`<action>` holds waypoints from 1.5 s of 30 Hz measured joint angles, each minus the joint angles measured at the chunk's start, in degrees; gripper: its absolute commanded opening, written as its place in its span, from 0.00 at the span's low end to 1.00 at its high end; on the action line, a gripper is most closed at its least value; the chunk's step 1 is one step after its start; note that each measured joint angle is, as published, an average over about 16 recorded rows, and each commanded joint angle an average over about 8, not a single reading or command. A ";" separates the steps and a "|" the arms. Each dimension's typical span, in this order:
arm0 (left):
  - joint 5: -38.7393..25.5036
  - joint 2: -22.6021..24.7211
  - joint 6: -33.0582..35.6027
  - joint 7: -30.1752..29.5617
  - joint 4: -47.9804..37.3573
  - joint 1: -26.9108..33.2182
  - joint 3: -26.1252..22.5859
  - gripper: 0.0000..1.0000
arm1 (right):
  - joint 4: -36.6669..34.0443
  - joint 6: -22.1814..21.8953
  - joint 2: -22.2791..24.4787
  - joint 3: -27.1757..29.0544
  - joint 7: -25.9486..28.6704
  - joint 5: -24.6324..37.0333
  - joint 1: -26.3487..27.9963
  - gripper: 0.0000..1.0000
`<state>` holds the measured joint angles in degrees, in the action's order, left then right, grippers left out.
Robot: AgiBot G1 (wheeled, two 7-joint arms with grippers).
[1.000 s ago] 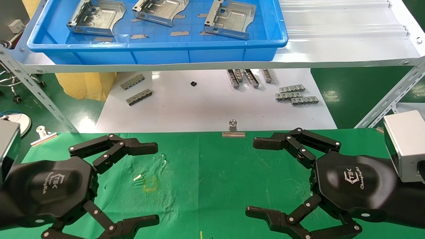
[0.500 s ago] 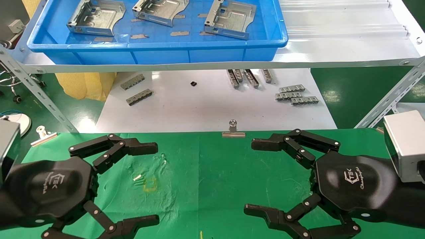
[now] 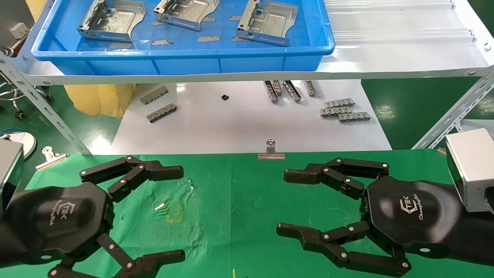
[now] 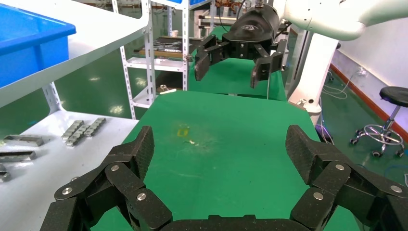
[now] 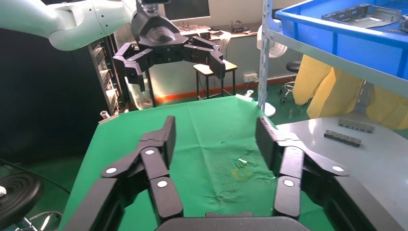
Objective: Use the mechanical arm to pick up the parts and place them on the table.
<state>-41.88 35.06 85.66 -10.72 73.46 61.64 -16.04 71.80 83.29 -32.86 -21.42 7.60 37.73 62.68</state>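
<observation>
Three silvery sheet-metal parts (image 3: 112,19) (image 3: 185,13) (image 3: 267,21) lie in a blue tray (image 3: 181,52) on a raised shelf at the back. One of them also shows in the right wrist view (image 5: 365,12). Both black arms hover high over the green cloth table (image 3: 239,200), far from the parts. My left gripper (image 3: 182,213) (image 4: 219,149) is wide open and empty on the left. My right gripper (image 3: 282,202) (image 5: 216,139) is open and empty on the right, its fingers closer together than the left's.
Below the shelf a white board (image 3: 239,127) holds several small grey slotted bars (image 3: 341,110) (image 3: 158,104). A silver binder clip (image 3: 271,151) sits on the table's far edge. Slanted metal shelf struts (image 3: 451,116) (image 3: 42,112) stand at both sides. A yellow mark (image 3: 173,214) is on the cloth.
My right gripper's fingers have drawn closer together and its tips have reached a little to the left. The left arm and the parts have not moved.
</observation>
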 measured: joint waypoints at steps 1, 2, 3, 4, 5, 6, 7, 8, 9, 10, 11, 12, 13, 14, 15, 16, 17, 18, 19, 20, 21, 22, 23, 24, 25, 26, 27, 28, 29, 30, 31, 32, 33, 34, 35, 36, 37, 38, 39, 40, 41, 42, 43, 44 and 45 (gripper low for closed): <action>0.00 0.00 0.00 0.00 0.00 0.00 0.00 1.00 | 0.00 0.00 0.00 0.00 0.00 0.00 0.00 0.00; 0.00 0.00 0.00 0.00 0.00 0.00 0.00 1.00 | 0.00 0.00 0.00 0.00 0.00 0.00 0.00 0.00; 0.00 0.00 0.00 0.00 0.00 0.00 0.00 1.00 | 0.00 0.00 0.00 0.00 0.00 0.00 0.00 0.00; 0.00 0.00 0.00 0.00 0.00 0.00 0.00 1.00 | 0.00 0.00 0.00 0.00 0.00 0.00 0.00 0.00; 0.00 0.00 0.00 0.00 0.00 0.00 0.00 1.00 | 0.00 0.00 0.00 0.00 0.00 0.00 0.00 0.00; 0.00 0.00 0.00 0.00 0.00 0.00 0.00 1.00 | 0.00 0.00 0.00 0.00 0.00 0.00 0.00 0.00; 0.00 0.00 0.00 0.00 0.00 0.00 0.00 1.00 | 0.00 0.00 0.00 0.00 0.00 0.00 0.00 0.00; 0.00 0.00 0.00 0.00 0.00 0.00 0.00 1.00 | 0.00 0.00 0.00 0.00 0.00 0.00 0.00 0.00; 0.00 0.00 0.00 0.00 0.00 0.00 0.00 1.00 | 0.00 0.00 0.00 0.00 0.00 0.00 0.00 0.00; 0.00 0.00 0.00 0.00 0.00 0.00 0.00 1.00 | 0.00 0.00 0.00 0.00 0.00 0.00 0.00 0.00; 0.00 0.00 0.00 0.00 0.00 0.00 0.00 1.00 | 0.00 0.00 0.00 0.00 0.00 0.00 0.00 0.00; 0.00 0.00 0.00 0.00 0.00 0.00 0.00 1.00 | 0.00 0.00 0.00 0.00 0.00 0.00 0.00 0.00; 0.00 0.00 0.00 0.00 0.00 0.00 0.00 1.00 | 0.00 0.00 0.00 0.00 0.00 0.00 0.00 0.00; 0.00 0.00 0.00 0.00 0.00 0.00 0.00 1.00 | 0.00 0.00 0.00 0.00 0.00 0.00 0.00 0.00; 0.00 0.00 0.00 0.00 0.00 0.00 0.00 1.00 | 0.00 0.00 0.00 0.00 0.00 0.00 0.00 0.00; 0.00 0.00 0.00 0.00 0.00 0.00 0.00 1.00 | 0.00 0.00 0.00 0.00 0.00 0.00 0.00 0.00; 0.00 0.00 0.00 0.00 0.01 0.00 0.00 1.00 | 0.00 0.00 0.00 0.00 0.00 0.00 0.00 0.00; 0.00 0.00 0.00 0.00 0.01 0.00 0.00 1.00 | 0.00 0.00 0.00 0.00 0.00 0.00 0.00 0.00; 0.00 0.00 0.00 0.00 0.01 0.00 0.00 1.00 | 0.00 0.00 0.00 0.00 0.00 0.00 0.00 0.00; 0.00 0.00 0.00 0.00 0.01 0.00 0.00 1.00 | 0.00 0.00 0.00 0.00 0.00 0.00 0.00 0.00; 0.00 0.00 -0.01 0.01 0.01 0.02 0.01 1.00 | 0.00 0.00 0.00 0.00 0.00 0.00 0.00 0.00; -0.02 0.00 -0.02 0.03 0.03 0.10 0.02 1.00 | 0.00 0.00 0.00 0.00 0.00 0.00 0.00 0.00; -0.07 0.01 -0.05 0.04 0.05 0.23 0.03 1.00 | 0.00 0.00 0.00 0.00 0.00 0.00 0.00 0.00; -0.16 0.05 -0.09 0.01 0.06 0.47 0.03 1.00 | 0.00 0.00 0.00 0.00 0.00 0.00 0.00 0.00; -0.30 0.11 -0.12 -0.02 0.04 0.79 0.00 1.00 | 0.00 0.00 0.00 0.00 0.00 0.00 0.00 0.00; -0.51 0.19 -0.17 -0.05 0.01 1.22 -0.04 1.00 | 0.00 0.00 0.00 0.00 0.00 0.00 0.00 0.00; -0.82 0.32 -0.24 -0.06 -0.10 1.81 -0.11 1.00 | 0.00 0.00 0.00 0.00 0.00 0.00 0.00 0.00; -1.21 0.49 -0.32 -0.07 -0.29 2.54 -0.20 1.00 | 0.00 0.00 0.00 0.00 0.00 0.00 0.00 0.00; -1.66 0.72 -0.41 -0.07 -0.57 3.40 -0.31 1.00 | 0.00 0.00 0.00 0.00 0.00 0.00 0.00 0.00; -2.21 1.03 -0.53 -0.06 -1.02 4.46 -0.45 1.00 | 0.00 0.00 0.00 0.00 0.00 0.00 0.00 0.00; -2.84 1.41 -0.63 -0.02 -1.60 5.67 -0.62 1.00 | 0.00 0.00 0.00 0.00 0.00 0.00 0.00 0.00; -3.56 1.86 -0.75 0.03 -2.32 7.02 -0.83 1.00 | 0.00 0.00 0.00 0.00 0.00 0.00 0.00 0.00; -4.40 2.42 -0.90 0.14 -3.27 8.60 -1.10 1.00 | 0.00 0.00 0.00 0.00 0.00 0.00 0.00 0.00; -5.35 3.06 -1.05 0.28 -4.37 10.31 -1.40 1.00 | 0.00 0.00 0.00 0.00 0.00 0.00 0.00 0.00; -6.38 3.77 -1.21 0.47 -5.65 12.17 -1.75 1.00 | 0.00 0.00 0.00 0.00 0.00 0.00 0.00 0.00; -7.53 4.60 -1.41 0.73 -7.17 14.21 -2.14 1.00 | 0.00 0.00 0.00 0.00 0.00 0.00 0.00 0.00; -8.75 5.50 -1.60 1.03 -8.86 16.36 -2.58 1.00 | 0.00 0.00 0.00 0.00 0.00 0.00 0.00 0.00; -10.00 6.47 -1.81 1.38 -10.75 18.57 -3.04 1.00 | 0.00 0.00 0.00 -0.01 0.00 0.00 0.00 0.00; -11.34 7.53 -2.07 1.81 -12.88 20.89 -3.54 1.00 | 0.00 0.00 0.00 -0.01 0.00 0.00 0.00 0.00; -12.72 8.63 -2.39 2.32 -15.16 23.22 -4.05 1.00 | 0.00 0.00 0.00 -0.01 0.00 0.00 0.00 0.00; -14.11 9.78 -2.79 2.88 -17.60 25.56 -4.56 1.00 | 0.00 0.00 0.00 -0.01 0.00 0.00 0.00 0.00; -15.50 11.02 -3.35 3.45 -20.26 27.94 -5.09 1.00 | 0.00 0.00 0.00 -0.01 0.00 0.00 0.00 0.00; -16.86 12.28 -4.01 4.03 -23.02 30.23 -5.60 1.00 | 0.00 0.00 0.00 -0.01 0.00 0.00 0.00 0.00; -18.20 13.58 -4.82 4.63 -25.84 32.48 -6.11 1.00 | 0.00 0.00 0.00 -0.01 0.00 0.00 0.00 0.00; -19.54 14.93 -5.81 5.26 -28.73 34.68 -6.61 1.00 | 0.00 0.00 0.00 -0.01 0.00 0.00 0.00 0.00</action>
<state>-61.43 49.99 79.85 -5.47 44.73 96.32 -22.66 71.80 83.30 -32.87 -21.43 7.59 37.73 62.68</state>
